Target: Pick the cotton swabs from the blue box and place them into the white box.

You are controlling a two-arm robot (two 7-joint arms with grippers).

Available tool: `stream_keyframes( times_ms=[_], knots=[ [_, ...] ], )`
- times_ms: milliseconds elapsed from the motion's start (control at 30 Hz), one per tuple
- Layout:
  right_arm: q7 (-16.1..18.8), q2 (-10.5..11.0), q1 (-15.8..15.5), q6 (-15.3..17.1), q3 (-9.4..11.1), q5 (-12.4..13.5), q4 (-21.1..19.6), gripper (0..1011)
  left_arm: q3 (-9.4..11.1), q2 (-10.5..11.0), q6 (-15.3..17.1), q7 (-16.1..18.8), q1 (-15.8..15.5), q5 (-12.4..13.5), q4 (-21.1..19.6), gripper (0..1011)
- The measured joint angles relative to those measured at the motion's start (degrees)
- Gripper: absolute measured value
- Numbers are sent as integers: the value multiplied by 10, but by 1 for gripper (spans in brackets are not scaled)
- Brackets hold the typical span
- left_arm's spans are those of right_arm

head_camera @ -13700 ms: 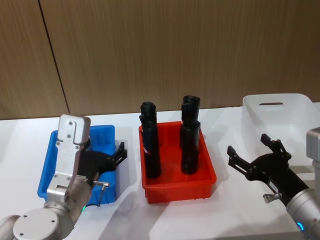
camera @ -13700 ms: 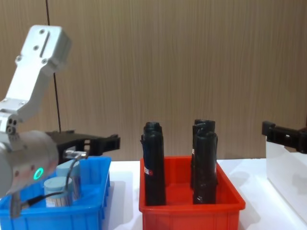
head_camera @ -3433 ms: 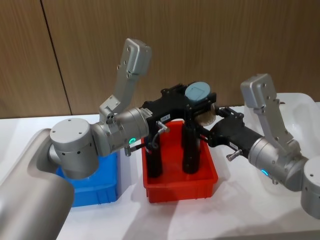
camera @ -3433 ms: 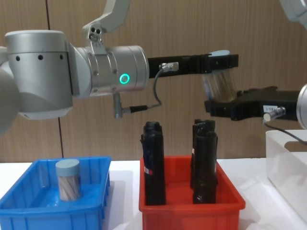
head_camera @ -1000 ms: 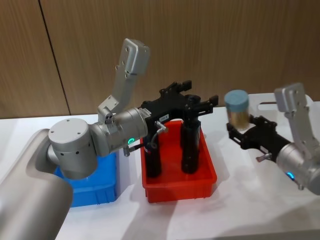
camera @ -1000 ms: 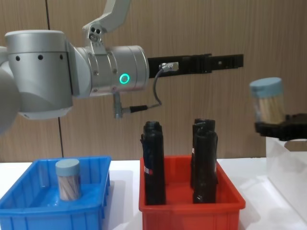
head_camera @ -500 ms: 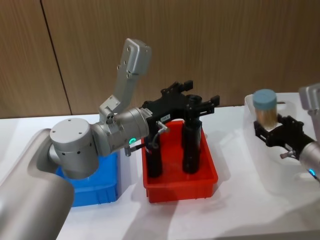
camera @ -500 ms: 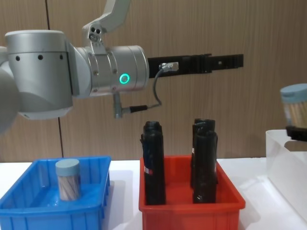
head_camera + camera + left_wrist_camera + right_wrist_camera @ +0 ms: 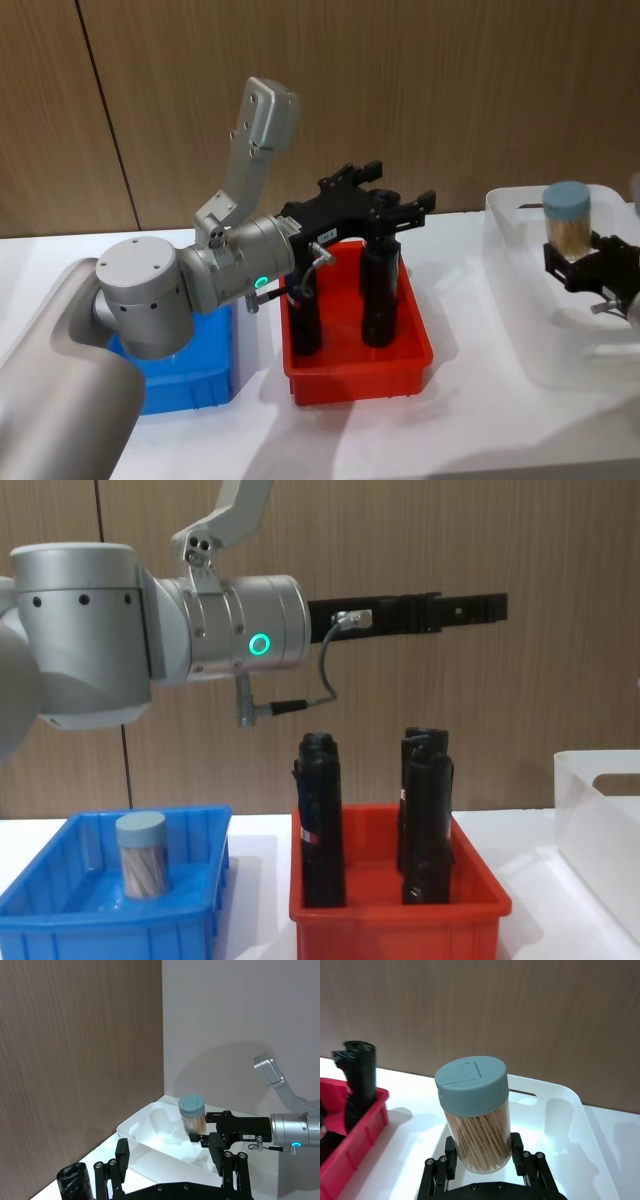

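Grey-lidded cotton swabs (image 9: 567,225) over white box (image 9: 512,295) — right gripper (image 9: 579,260) jaws clamping them, left gripper (image 9: 399,189) jaws spread

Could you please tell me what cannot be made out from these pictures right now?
1. Head view: the left arm, reaching over the bins, covers most of the blue box, hiding its contents.
2. Head view: the right gripper, shut on the cotton swabs over the white box, is cut by the right edge.
3. Chest view: the white box is cut by the right edge, and its wall hides its inside.
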Motion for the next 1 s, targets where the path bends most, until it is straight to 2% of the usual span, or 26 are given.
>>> stream_keyframes(
  times_ms=[533, 767, 1000],
  knots=[
    [-15, 7, 15, 34, 13, -1, 27, 641, 0, 0, 0, 0, 0, 0, 0, 1004],
    [-15, 9, 19, 40, 17, -1, 32, 856, 0, 0, 0, 0, 0, 0, 0, 1004],
    [-15, 10, 19, 41, 19, 2, 33, 1000, 0, 0, 0, 0, 0, 0, 0, 1004]
  ],
)
